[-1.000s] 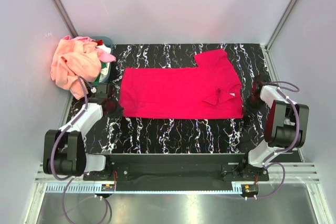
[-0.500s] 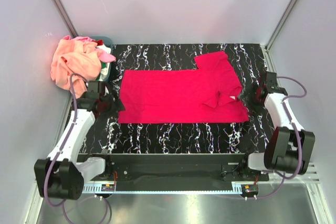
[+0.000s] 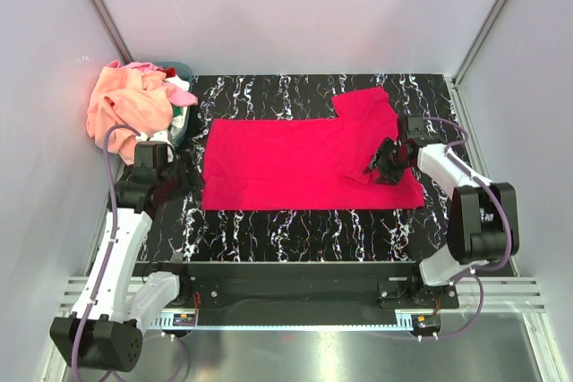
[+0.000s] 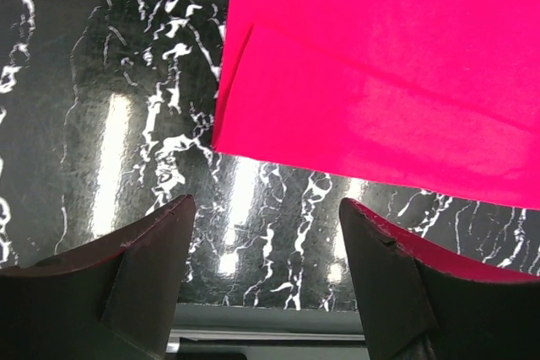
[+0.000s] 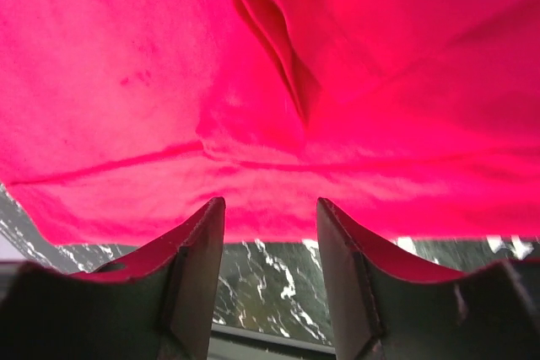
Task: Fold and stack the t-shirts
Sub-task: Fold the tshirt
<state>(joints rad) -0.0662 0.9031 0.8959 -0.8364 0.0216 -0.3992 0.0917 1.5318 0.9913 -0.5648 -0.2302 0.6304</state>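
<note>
The red t-shirt (image 3: 295, 163) lies spread on the desk (image 3: 295, 230), one sleeve (image 3: 376, 167) rumpled at its right end. My left fingers (image 4: 143, 267) stand apart over bare desk beside its hem. My right fingers (image 5: 190, 267), apart too, hover over that rumple. Pinching there may catch several layers and skew the fold.

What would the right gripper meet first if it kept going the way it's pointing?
Probably the red t-shirt, which fills the view straight ahead of the right gripper and its open jaws. How far off the cloth lies is hard to judge.
</note>
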